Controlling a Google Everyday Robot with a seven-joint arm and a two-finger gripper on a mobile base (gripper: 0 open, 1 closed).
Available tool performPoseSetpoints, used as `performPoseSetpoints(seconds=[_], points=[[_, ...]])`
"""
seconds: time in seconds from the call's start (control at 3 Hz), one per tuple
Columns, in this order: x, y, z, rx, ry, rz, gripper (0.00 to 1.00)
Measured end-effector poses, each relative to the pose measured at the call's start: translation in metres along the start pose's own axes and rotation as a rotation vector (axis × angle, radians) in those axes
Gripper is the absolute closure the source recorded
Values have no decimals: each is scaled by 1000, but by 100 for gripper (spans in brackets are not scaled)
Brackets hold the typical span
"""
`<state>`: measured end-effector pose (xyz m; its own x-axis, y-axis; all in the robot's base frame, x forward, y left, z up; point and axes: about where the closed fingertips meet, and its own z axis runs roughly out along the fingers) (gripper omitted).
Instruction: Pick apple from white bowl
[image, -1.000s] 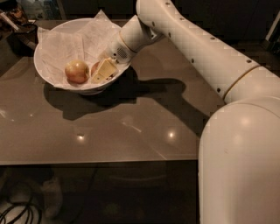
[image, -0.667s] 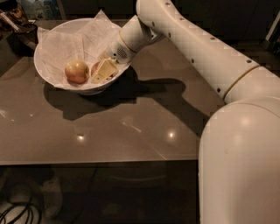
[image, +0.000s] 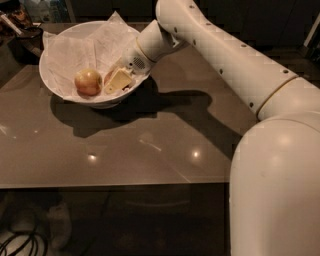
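Observation:
The white bowl (image: 98, 103) stands at the table's far left, lined with crumpled white paper (image: 75, 50). A paler yellow-pink apple (image: 88, 82) lies in it left of centre. Right beside it, a sliver of a darker red apple (image: 108, 75) shows, mostly hidden behind my gripper. My gripper (image: 117, 81) reaches down into the bowl's right side from over the rim and sits against the red apple. My white arm (image: 220, 55) stretches in from the right.
The glossy brown table (image: 130, 150) has its front edge near the bottom of the view. Dark objects (image: 22, 32) stand behind the bowl at the far left. Cables (image: 20, 242) lie on the floor below.

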<state>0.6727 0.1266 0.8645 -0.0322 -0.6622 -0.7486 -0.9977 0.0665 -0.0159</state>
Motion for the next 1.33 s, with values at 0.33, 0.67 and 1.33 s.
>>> performPoseSetpoints(seconds=[0.33,0.67,1.33], points=[[-2,0,-2,0,0,0,76],[-2,1,-3,-3,-5,2,98],[-17,-2,-46,24,-19,14,100]])
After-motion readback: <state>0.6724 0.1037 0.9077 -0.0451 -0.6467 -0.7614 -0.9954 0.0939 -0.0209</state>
